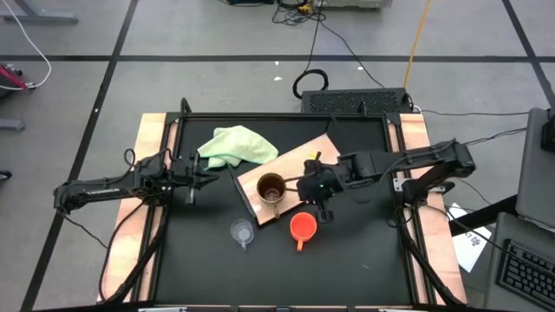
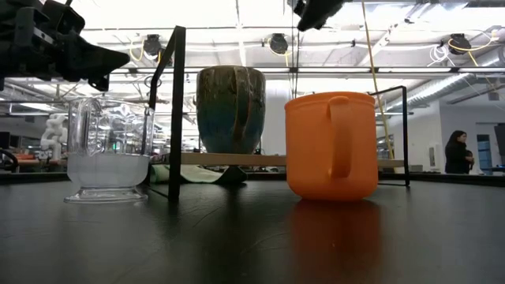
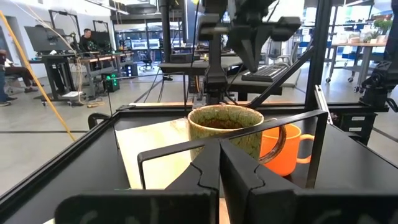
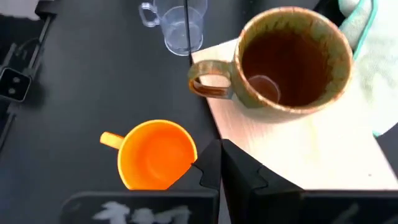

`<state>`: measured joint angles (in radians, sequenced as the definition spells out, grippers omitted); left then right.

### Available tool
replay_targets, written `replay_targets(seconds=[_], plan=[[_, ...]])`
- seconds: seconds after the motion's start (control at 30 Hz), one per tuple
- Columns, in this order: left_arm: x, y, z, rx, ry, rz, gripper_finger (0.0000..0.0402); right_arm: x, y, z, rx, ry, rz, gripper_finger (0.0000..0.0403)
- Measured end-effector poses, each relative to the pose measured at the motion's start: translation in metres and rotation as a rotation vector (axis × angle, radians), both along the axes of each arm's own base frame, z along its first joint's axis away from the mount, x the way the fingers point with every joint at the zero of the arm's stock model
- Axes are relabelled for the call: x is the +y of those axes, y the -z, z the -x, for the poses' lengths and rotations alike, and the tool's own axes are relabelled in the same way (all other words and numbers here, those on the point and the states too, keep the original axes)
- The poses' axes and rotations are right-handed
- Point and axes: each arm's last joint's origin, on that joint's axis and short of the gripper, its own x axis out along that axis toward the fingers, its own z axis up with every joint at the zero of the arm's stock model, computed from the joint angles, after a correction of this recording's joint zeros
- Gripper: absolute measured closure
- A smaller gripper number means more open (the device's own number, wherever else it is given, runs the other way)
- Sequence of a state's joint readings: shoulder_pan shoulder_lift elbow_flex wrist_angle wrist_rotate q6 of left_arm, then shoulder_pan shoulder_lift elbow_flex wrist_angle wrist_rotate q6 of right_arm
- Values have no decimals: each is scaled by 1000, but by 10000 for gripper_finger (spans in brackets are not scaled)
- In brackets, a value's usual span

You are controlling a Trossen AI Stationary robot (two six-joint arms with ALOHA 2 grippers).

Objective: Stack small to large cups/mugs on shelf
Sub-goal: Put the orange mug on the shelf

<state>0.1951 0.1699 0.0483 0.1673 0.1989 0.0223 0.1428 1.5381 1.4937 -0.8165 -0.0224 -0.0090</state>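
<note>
The tan-brown mug [image 1: 270, 189] stands upright on its base on the near left end of the light-wood shelf board [image 1: 299, 160]. The orange cup [image 1: 302, 227] and the clear glass cup [image 1: 242, 232] stand upright on the black table, just in front of the board. My right gripper [image 1: 314, 201] is shut and empty. It hovers high between the mug [image 4: 289, 62] and the orange cup [image 4: 155, 155], pointing down. My left gripper [image 1: 205, 173] is shut and empty. It stays left of the board, raised and pointing level toward the mug [image 3: 225, 127].
A pale green cloth [image 1: 236, 146] lies at the far left, partly against the board's far edge. A black frame rail [image 2: 175, 110] stands around the table. There is bare black table in front of the cups and to the right of the orange cup [image 2: 331, 146].
</note>
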Motion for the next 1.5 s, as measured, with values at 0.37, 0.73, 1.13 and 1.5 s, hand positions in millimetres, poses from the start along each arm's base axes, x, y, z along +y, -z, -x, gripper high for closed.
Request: replay_targets(seconds=[0.37,0.73,1.13,1.5], plan=[[0,-2,0,-25,-17,-4,389,-20,33,59,-297,83,-90,403],[0,-2,0,-21,-18,-3,389,-31,81,67,-364,152,-265,403],[1,-1,0,-7,-18,8,389,-16,84,58,-358,95,-424,403],[1,-1,0,-7,-18,8,389,5,82,58,-383,3,-437,353]])
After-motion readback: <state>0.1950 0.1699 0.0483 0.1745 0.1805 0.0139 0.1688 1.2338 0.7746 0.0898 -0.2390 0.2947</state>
